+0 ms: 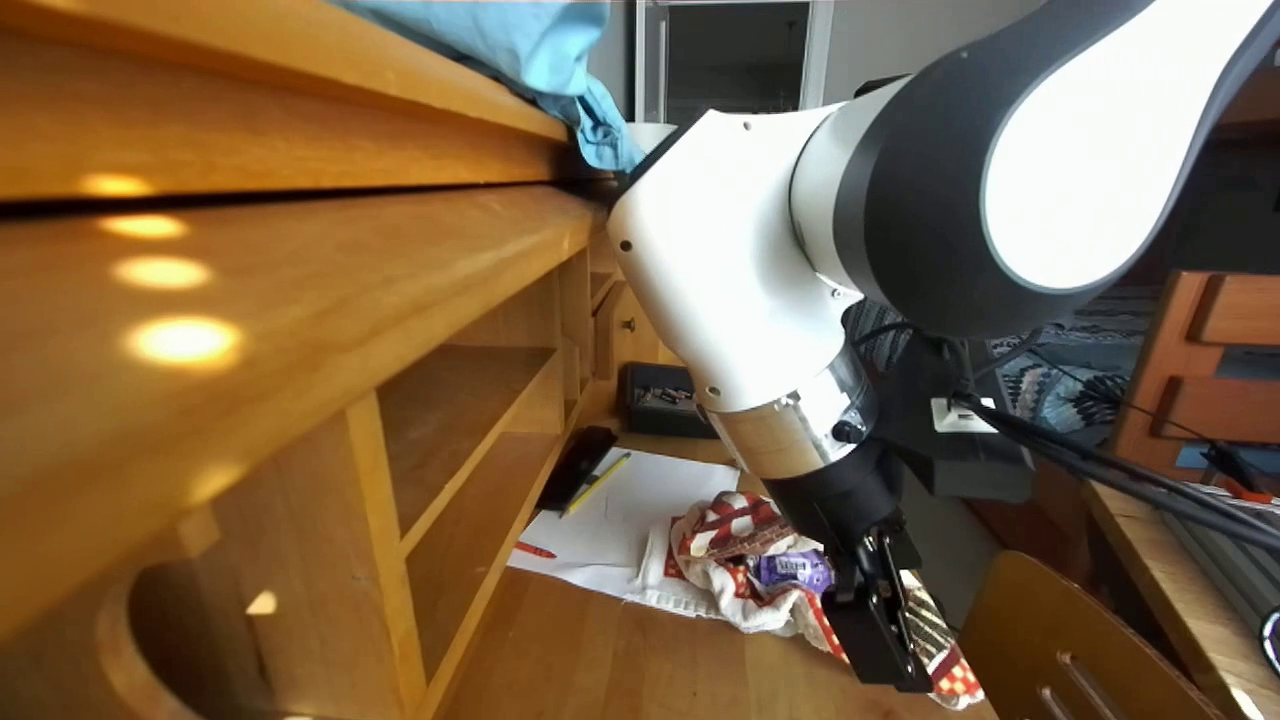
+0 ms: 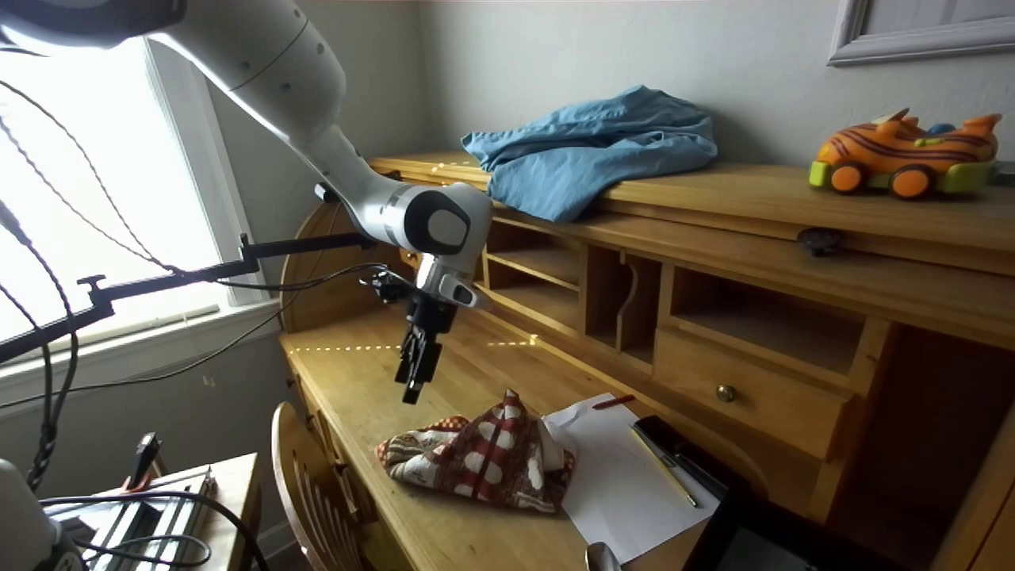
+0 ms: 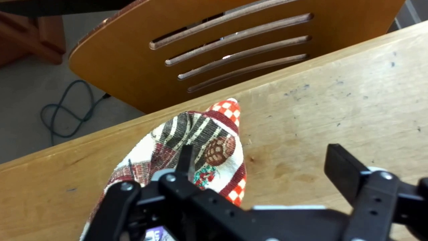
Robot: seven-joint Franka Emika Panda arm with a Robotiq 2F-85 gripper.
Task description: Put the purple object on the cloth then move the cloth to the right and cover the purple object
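Op: Status?
Eng: Your gripper (image 3: 262, 164) is spread wide; desktop (image 3: 291, 127) shows through the gap. In an exterior view it hangs apart from the cloth (image 2: 476, 468), which lies at your 5 o'clock.
Op: Where's the purple object (image 1: 795, 568)?
Eng: On the cloth, at your gripper's 10 o'clock in an exterior view. Folds bunch around it, printed face uncovered. In the wrist view you get a sliver at your gripper's 8 o'clock, cut by the lower edge.
Op: What's around it?
Eng: In an exterior view, white paper (image 2: 618, 492) lies at the cloth's 3 o'clock, yellow pencil (image 2: 665, 468) on it. On the upper ledge (image 2: 761, 182), light-blue fabric (image 2: 595, 159) drapes at 1 o'clock and an orange toy car (image 2: 908, 162) sits at 2.
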